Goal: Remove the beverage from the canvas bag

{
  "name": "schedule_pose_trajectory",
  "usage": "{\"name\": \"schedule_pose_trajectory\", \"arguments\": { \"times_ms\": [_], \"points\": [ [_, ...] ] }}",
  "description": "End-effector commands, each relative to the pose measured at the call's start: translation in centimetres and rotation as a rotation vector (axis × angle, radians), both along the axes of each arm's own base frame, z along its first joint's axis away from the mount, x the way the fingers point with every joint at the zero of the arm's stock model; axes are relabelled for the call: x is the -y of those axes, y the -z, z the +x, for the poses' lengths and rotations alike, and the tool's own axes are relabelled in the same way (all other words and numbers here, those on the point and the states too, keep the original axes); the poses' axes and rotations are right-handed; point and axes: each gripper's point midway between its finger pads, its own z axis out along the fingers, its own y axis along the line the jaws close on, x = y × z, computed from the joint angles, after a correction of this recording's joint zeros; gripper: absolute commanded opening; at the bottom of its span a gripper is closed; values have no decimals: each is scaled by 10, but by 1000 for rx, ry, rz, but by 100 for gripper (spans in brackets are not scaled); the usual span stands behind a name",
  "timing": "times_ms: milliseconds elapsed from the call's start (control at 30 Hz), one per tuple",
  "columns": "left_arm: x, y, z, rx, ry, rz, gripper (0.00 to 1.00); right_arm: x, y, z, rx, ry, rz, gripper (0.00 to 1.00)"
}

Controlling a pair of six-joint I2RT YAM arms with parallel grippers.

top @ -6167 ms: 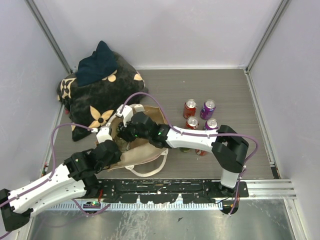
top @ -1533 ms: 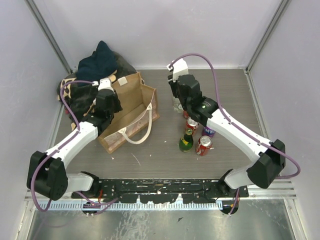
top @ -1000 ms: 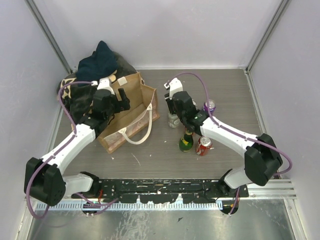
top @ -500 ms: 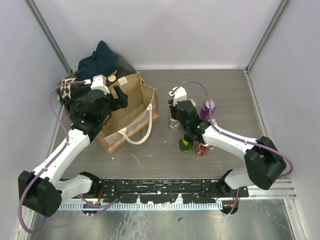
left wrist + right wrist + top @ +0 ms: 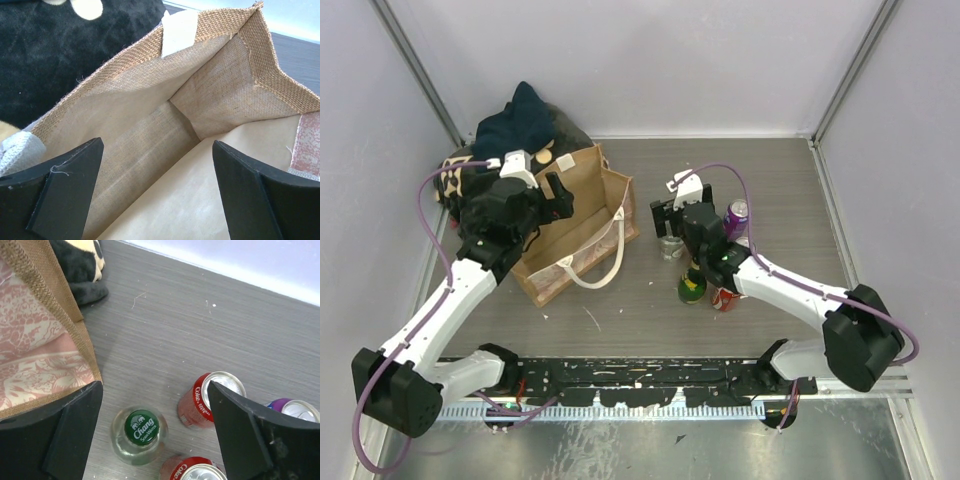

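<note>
The canvas bag [image 5: 582, 232] stands open at the left of the table, its cream handles [image 5: 603, 262] hanging toward the front. My left gripper [image 5: 560, 200] hovers open over its mouth. The left wrist view looks down between the fingers [image 5: 65, 185] into the bag [image 5: 210, 95], and only bare lining shows there. The beverage, a clear glass bottle [image 5: 140, 436] with a green cap, stands upright on the table just right of the bag [image 5: 40, 355]. My right gripper [image 5: 155, 388] hangs open above the bottle [image 5: 670, 248], its fingers well apart from it.
Two red Coke cans [image 5: 210, 397] [image 5: 192, 471] and a purple can [image 5: 295, 410] stand close by the bottle on its right. A green bottle [image 5: 692, 287] and a red can [image 5: 725, 297] stand nearer the front. A black flower-marked cushion [image 5: 480, 190] lies behind the bag.
My right gripper was shut on the clear bottle and has opened, leaving it standing on the table. The left arm has risen over the bag.
</note>
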Motion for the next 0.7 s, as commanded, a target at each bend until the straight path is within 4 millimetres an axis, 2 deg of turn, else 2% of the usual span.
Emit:
{"name": "schedule_pose_trajectory", "arguments": {
  "times_ms": [0, 67, 100, 167, 333, 433, 533, 567, 667],
  "points": [
    [-3, -22, -2, 35, -5, 0, 98, 2, -61, 8, 136, 41, 83, 93],
    [-6, -26, -3, 45, -12, 3, 98, 4, -68, 8, 147, 51, 86, 96],
    [-8, -28, -4, 49, -22, 6, 98, 6, -74, 8, 158, 62, 92, 99],
    [-14, -35, -7, 63, -41, 21, 98, 15, -90, 8, 189, 100, 110, 100],
    [-29, -52, -15, 103, -74, 72, 98, 59, -123, 12, 252, 257, 103, 100],
    [-33, -60, -21, 128, -66, 99, 98, 100, -127, 21, 245, 355, 123, 100],
    [-41, -70, -29, 159, -77, 117, 98, 151, -127, 29, 218, 440, 187, 100],
    [-45, -73, -31, 165, -90, 125, 98, 177, -126, 32, 212, 493, 219, 100],
    [-60, -83, -40, 185, -142, 157, 98, 237, -123, 31, 194, 612, 265, 100]
  ]
}}
